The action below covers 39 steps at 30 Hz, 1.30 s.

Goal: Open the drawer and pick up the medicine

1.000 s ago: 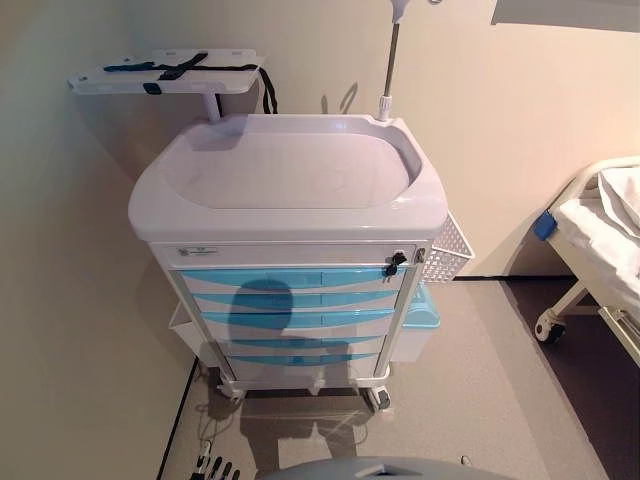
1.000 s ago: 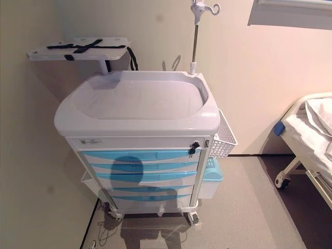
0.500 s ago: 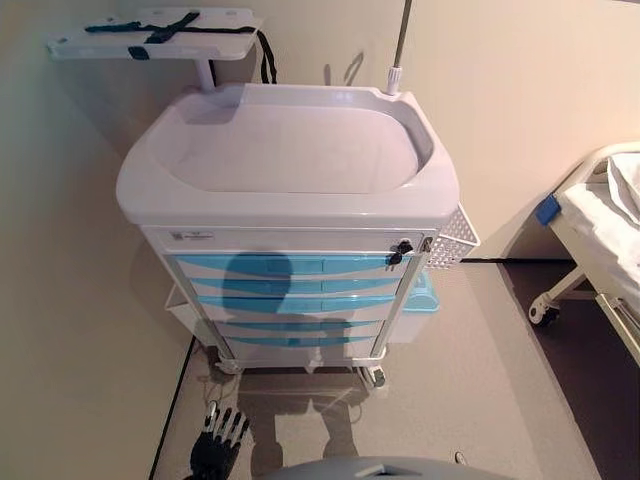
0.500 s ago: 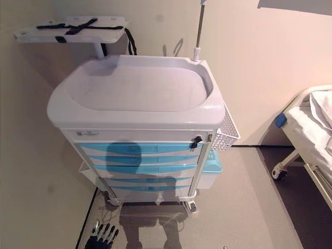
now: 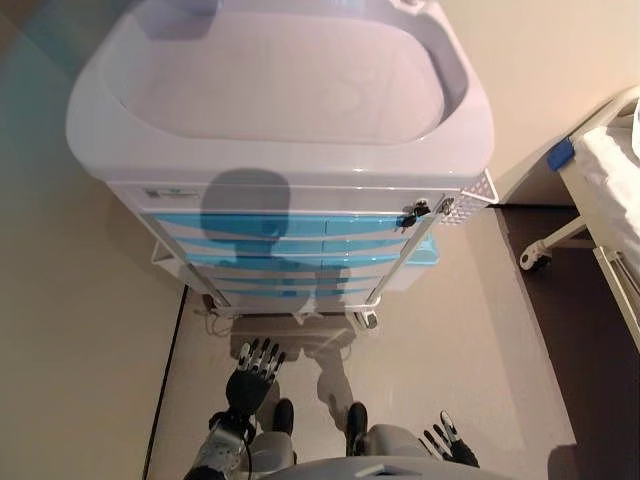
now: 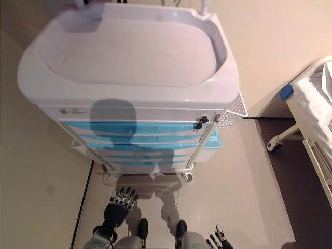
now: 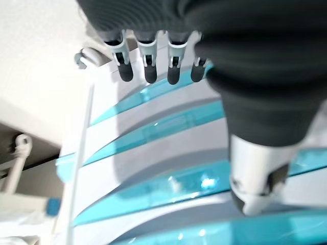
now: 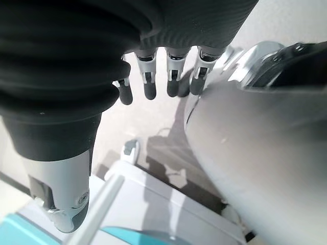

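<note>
a: start at the fingers. left hand (image 5: 252,378) hangs low at the near left, fingers straight and spread, grasping nothing. right hand (image 5: 447,444) is at the near right edge, fingers relaxed and loose, also empty.

b: and the drawers?

a: all shut. the top blue drawer (image 5: 270,225) sits under the white cart (image 5: 280,170) top, with more blue fronts stacked below it. the left wrist view looks straight along those fronts. the medicine isn't visible anywhere; i'd guess it's inside a drawer.

b: what could go wrong?

a: a key lock (image 5: 411,214) sits at the right end of the top row. if it's locked, a pull could roll the cart on its wheels rather than open anything. which drawer holds the medicine is also unknown.

b: room to move?

a: wall (image 5: 60,300) close on the left, a bed (image 5: 610,190) off to the right. the floor (image 5: 450,320) between the hands and the cart gives open room to reach.
</note>
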Motion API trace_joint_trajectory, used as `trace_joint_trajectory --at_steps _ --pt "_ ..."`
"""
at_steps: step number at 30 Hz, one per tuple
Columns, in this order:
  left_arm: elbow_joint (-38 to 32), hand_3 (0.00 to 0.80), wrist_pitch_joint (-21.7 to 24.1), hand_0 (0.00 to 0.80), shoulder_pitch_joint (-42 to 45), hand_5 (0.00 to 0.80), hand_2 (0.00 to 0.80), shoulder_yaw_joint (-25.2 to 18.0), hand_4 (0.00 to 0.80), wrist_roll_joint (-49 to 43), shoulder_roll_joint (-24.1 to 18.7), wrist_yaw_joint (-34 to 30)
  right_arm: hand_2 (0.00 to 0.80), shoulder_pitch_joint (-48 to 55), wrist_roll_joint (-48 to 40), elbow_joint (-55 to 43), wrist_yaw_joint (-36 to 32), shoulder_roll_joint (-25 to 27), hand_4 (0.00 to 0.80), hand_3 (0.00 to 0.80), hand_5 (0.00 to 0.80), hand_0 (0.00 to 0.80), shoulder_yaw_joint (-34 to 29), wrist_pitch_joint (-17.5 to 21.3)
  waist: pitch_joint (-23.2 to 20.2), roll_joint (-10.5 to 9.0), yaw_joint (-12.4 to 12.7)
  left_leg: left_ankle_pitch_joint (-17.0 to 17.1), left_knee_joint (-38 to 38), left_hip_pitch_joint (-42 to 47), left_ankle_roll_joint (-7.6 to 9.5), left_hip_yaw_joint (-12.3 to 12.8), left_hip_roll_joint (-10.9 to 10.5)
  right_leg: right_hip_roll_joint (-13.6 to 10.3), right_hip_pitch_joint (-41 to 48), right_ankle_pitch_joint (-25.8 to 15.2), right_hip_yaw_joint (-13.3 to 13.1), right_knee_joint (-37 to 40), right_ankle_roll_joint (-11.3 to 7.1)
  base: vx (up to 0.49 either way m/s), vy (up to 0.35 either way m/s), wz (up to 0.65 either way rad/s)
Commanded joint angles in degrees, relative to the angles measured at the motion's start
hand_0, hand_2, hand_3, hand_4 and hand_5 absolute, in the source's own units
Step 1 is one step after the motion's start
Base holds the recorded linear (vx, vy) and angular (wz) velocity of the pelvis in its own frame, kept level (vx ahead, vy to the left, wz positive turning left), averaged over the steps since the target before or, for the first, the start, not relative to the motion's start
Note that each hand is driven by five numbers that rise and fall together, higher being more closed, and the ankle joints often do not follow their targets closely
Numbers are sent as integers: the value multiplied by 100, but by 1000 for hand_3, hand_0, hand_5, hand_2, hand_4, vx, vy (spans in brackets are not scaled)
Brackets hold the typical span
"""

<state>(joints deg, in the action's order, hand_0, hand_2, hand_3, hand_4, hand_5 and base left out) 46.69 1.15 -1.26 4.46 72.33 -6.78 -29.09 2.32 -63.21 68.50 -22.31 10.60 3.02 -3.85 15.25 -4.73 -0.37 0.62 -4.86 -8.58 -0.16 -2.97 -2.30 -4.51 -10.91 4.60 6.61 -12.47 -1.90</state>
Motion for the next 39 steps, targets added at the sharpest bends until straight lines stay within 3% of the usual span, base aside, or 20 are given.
trace_joint_trajectory --at_steps 1,6,21,24,25,31,39 --pt "-575 0 251 0 -92 0 0 103 0 288 215 68 0 -71 -285 -406 -33 -57 0 0 0 0 296 126 97 -13 104 -290 -391 -372 285 106 -418 -196 -695 -506 -199 -198 -335 -175 14 11" --pt "-1480 0 409 0 -291 0 0 560 0 449 224 315 0 -175 -497 -802 138 -5 0 0 0 0 410 265 278 -49 120 -455 -1133 -1250 315 116 -423 -260 -1324 -540 -233 -506 -304 -107 3 1" --pt "-2689 0 430 0 -683 0 0 1159 0 607 126 423 0 -245 -685 -1391 235 149 0 0 0 0 708 412 573 -54 58 -594 -1710 -2009 329 225 -388 -219 -2007 -529 -257 -852 -255 -30 6 -1" --pt "-2584 0 447 0 -784 0 0 1181 0 577 115 438 0 -297 -674 -1451 273 166 0 0 0 0 729 448 602 -67 44 -622 -1798 -2093 328 238 -374 -203 -2085 -526 -270 -908 -252 24 -1 -1" --pt "-2583 0 454 0 -817 0 0 1178 0 562 111 446 0 -302 -642 -1445 291 172 0 0 0 0 743 465 609 -49 57 -819 -1874 -2038 313 223 -349 -166 -2059 -355 -290 -1012 -279 77 0 -5" --pt "-2523 0 694 0 -1070 0 0 1084 0 488 105 583 0 -353 -520 -1431 374 180 0 0 0 0 748 597 598 -100 21 -846 -1859 -2076 330 272 -304 -132 -2113 -396 -310 -971 -290 22 -2 -9" --pt "-2426 0 1525 0 -1171 0 0 524 0 16 -11 1273 0 -427 -457 -1154 610 129 0 0 0 0 589 836 573 -133 8 -521 -1344 -1883 304 254 -307 -176 -1945 -653 -241 -570 -288 0 -8 -1"
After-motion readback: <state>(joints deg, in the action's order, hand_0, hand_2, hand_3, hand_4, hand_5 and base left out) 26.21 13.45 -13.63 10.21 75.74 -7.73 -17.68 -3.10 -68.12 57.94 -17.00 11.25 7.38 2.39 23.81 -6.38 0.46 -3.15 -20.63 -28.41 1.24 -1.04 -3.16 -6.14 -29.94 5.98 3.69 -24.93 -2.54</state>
